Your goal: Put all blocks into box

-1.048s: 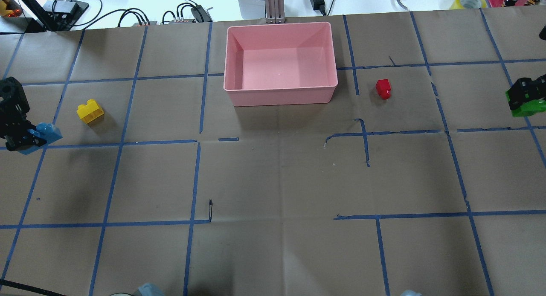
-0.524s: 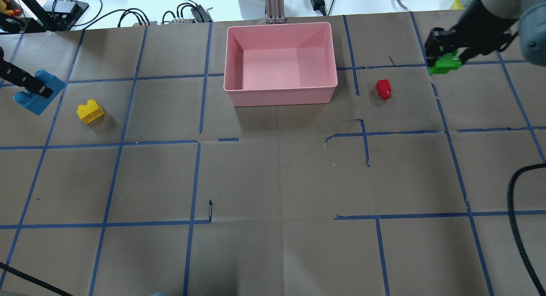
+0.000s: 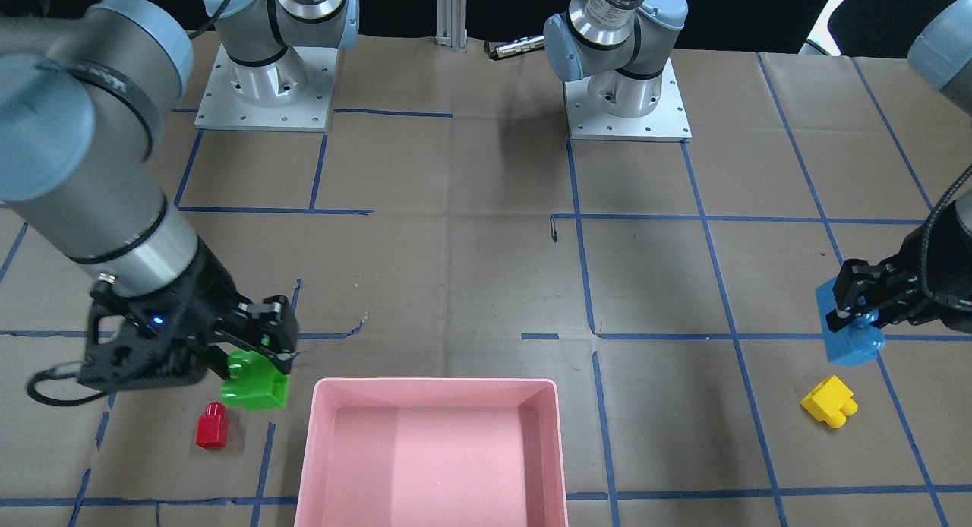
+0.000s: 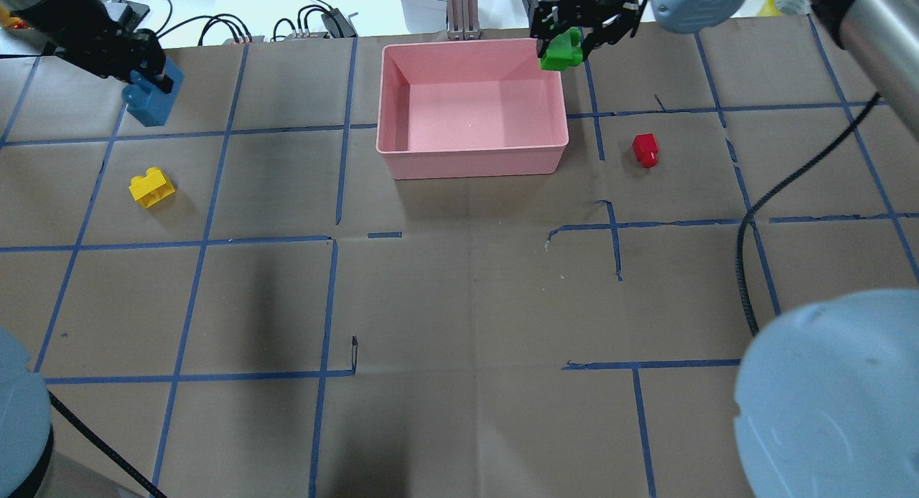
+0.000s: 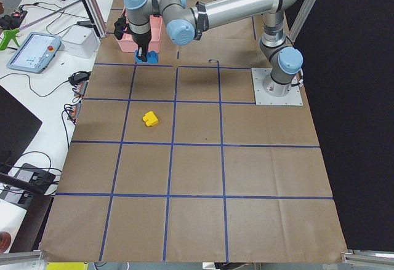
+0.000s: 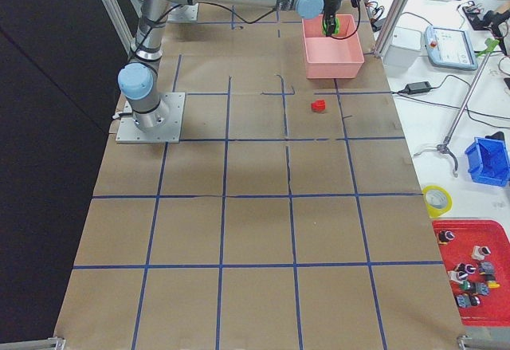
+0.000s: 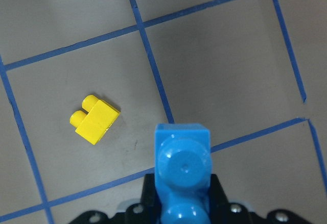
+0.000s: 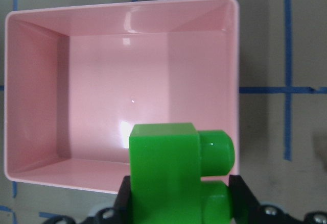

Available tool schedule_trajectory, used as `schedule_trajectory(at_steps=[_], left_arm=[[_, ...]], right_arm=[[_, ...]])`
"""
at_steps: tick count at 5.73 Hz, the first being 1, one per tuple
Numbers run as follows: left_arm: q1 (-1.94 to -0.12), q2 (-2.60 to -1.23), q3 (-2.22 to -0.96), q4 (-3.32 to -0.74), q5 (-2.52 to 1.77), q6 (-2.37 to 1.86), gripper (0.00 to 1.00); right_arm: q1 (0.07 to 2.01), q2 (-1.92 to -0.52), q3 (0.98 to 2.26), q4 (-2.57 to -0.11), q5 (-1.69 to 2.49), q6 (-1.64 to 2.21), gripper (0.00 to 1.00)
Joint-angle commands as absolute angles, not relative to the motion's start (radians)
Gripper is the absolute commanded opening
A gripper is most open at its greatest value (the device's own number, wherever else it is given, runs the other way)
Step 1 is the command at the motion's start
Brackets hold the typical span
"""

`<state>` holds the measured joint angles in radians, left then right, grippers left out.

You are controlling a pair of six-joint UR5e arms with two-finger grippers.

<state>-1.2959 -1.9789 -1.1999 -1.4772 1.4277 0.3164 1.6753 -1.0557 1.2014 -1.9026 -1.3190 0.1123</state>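
Right claw [image 4: 567, 40] grips the green block [image 4: 561, 55] at the 1 o'clock corner of the box [image 4: 470, 162]; left claw [image 4: 146, 82] grips the blue block [image 4: 152, 105], well off at its 9 o'clock. Yellow block [image 4: 151, 187] and red block [image 4: 645, 149] lie on the worktop [image 4: 459, 304].

I saw the pink box [image 3: 433, 381] cut off by the front-facing view's lower edge, the green block [image 8: 163, 178] by the right wrist view's.
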Motion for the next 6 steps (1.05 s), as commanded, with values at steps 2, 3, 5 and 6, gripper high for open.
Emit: schedule_trajectory(at_steps=[2,3,5,6], left_arm=[[-1.521,-2.231,-0.844,-1.588,1.434,0.038,0.00],[-1.560,-2.252,-0.841,-1.579,1.452,0.006,0.00],[-1.624,-2.299,-0.841,-1.519,1.506,-0.066,0.00],[-1.656,-2.333,-0.841,-1.476,1.508,-0.122,0.00]], right_arm=[[1.721,-0.956,1.160,-2.100,-1.233,0.161,0.35],[1.721,-0.953,1.169,-2.191,-1.239,0.146,0.99],[1.717,-0.950,1.180,-2.189,-1.241,0.144,1.00],[1.695,-0.971,1.186,-2.174,-1.253,0.121,1.00]])
